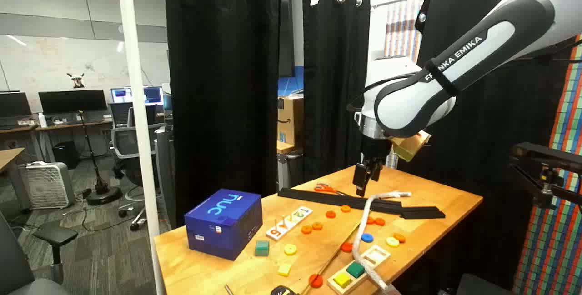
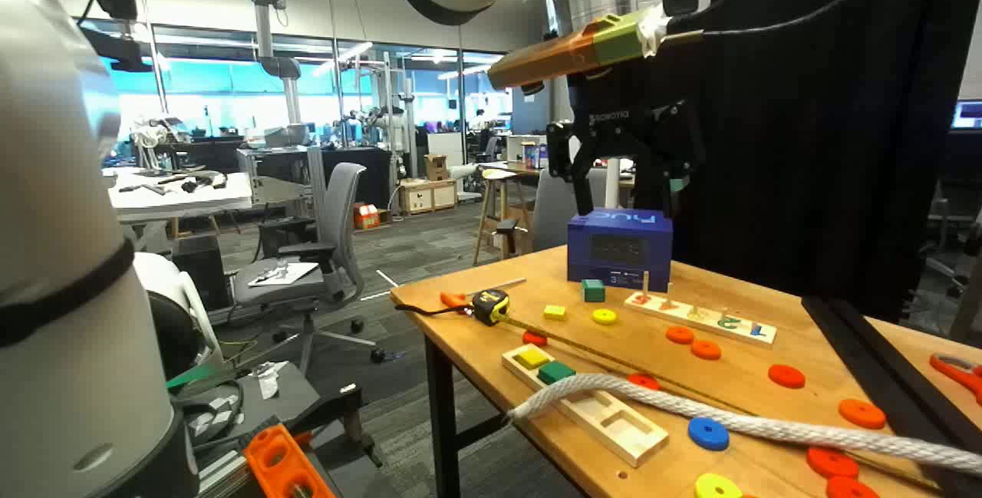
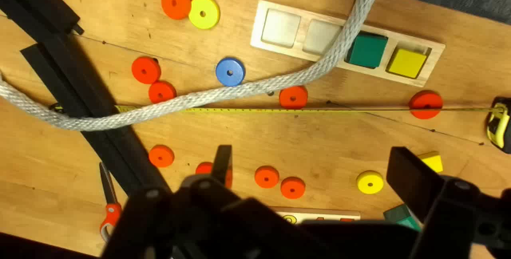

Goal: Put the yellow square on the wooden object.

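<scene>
A loose yellow square (image 1: 284, 270) lies flat on the table, also in an exterior view (image 2: 554, 312). In the wrist view the loose yellow square (image 3: 435, 162) is partly hidden behind a finger. The wooden object is a pale tray with square slots, seen in both exterior views (image 1: 377, 254) (image 2: 591, 406) and the wrist view (image 3: 281, 27). A second yellow square (image 3: 406, 63) sits in its end slot, beside a green square (image 3: 367, 50). The other slots hold nothing. My gripper (image 3: 311, 153) is open and empty, high above the table, in both exterior views (image 1: 369, 179) (image 2: 625, 206).
A grey rope (image 3: 255, 87) crosses the tray and table. A blue box (image 1: 223, 222) stands near a green block (image 1: 262, 248) and a numbered peg board (image 1: 289, 223). Black rails (image 3: 92, 103), scissors (image 3: 109, 215), a tape measure (image 2: 491, 306) and several coloured discs (image 3: 230, 71) lie around.
</scene>
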Controlling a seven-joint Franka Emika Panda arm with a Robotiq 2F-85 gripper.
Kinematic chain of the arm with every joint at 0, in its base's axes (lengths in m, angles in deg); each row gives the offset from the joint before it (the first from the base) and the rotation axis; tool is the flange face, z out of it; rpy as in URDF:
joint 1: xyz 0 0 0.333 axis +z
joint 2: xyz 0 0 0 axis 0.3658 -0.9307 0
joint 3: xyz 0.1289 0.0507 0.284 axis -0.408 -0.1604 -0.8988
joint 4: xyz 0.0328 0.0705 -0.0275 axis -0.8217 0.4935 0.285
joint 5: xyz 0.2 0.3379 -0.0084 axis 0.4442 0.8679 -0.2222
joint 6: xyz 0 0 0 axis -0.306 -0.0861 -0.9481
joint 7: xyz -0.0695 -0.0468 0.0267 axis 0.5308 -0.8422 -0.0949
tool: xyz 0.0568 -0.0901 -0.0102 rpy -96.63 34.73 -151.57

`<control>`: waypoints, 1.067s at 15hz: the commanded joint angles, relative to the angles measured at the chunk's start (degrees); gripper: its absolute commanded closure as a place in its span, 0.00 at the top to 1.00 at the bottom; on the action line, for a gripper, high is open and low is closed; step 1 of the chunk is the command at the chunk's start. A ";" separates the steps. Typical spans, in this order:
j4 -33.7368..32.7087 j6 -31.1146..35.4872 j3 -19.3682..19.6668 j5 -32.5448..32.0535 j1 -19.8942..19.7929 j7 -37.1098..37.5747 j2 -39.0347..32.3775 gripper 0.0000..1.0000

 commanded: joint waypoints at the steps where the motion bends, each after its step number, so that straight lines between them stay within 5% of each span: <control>1: -0.14 -0.13 -0.04 0.05 -0.01 -0.02 0.05 1.00; 9: -0.38 -0.02 0.08 0.21 0.14 -0.42 0.03 1.00; 16: -7.74 -2.19 -0.70 5.19 6.07 -7.26 -4.36 1.00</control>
